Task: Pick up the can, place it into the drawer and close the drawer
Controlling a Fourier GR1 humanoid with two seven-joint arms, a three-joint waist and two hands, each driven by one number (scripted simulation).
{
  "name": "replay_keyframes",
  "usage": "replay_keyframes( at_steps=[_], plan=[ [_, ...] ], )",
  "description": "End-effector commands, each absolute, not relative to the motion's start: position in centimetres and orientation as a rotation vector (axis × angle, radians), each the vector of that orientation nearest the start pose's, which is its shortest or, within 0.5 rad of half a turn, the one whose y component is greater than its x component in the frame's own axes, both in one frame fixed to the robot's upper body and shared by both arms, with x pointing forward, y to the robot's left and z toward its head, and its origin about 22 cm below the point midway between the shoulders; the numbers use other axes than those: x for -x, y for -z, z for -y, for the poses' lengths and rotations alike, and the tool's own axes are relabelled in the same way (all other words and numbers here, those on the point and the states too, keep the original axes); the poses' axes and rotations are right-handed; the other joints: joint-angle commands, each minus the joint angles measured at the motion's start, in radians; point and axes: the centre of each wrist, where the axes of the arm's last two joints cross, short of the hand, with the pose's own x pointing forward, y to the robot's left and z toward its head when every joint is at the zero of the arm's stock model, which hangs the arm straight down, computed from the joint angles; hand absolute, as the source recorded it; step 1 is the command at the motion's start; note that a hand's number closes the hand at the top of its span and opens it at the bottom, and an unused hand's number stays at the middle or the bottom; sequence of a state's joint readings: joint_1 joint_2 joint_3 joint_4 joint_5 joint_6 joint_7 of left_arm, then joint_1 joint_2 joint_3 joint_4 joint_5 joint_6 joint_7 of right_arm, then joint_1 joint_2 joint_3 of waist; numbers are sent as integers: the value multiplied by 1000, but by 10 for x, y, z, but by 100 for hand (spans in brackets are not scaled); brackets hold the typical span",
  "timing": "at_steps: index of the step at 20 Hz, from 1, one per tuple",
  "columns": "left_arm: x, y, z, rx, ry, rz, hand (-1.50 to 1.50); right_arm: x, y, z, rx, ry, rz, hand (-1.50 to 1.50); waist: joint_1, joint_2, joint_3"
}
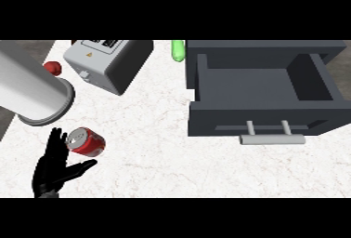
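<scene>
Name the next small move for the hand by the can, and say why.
Probably curl the fingers and thumb round the can. The left hand is open, with the can standing upright on the counter between fingers and thumb, not yet gripped. The drawer already stands open at the right, so only the grasp is missing before a lift.

Probably kitchen: marble counter (pixel 178 158), open drawer (pixel 264 90), grey appliance (pixel 109 62).

Red can (pixel 87 142) upright; grey drawer (pixel 264 95) open
</scene>
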State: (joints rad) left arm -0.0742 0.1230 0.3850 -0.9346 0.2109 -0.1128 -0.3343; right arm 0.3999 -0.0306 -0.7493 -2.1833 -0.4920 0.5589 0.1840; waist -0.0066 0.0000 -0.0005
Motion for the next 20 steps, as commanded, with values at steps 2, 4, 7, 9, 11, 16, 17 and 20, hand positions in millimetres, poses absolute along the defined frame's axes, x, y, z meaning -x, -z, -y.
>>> replay_keyframes(
  at_steps=[2,4,7,9,11,16,17,20],
  plan=[
    [-216,134,-332,-87,-444,1385,-150,-50,-113,382,203,85,1762,-150,-6,0,0],
    [-215,132,-328,-87,-432,1393,-150,-61,-110,381,196,98,1781,-150,0,0,0],
    [-246,125,-308,-52,-479,1397,-150,-58,-108,370,179,81,1765,-150,-6,0,0],
    [-241,137,-327,-44,-501,1384,-150,-68,-105,393,159,91,1774,-150,-6,2,-1],
    [-238,129,-326,4,-493,1418,150,-57,-111,376,193,75,1759,-150,-1,0,0],
    [-261,114,-326,127,-441,1407,150,-64,-115,378,179,120,1772,-150,1,0,0],
    [-255,121,-321,115,-438,1449,150,-47,-124,374,165,102,1767,-150,-4,-1,0],
    [-268,104,-305,153,-411,1500,150,-61,-103,375,157,125,1769,-150,1,-1,1]
  ],
)
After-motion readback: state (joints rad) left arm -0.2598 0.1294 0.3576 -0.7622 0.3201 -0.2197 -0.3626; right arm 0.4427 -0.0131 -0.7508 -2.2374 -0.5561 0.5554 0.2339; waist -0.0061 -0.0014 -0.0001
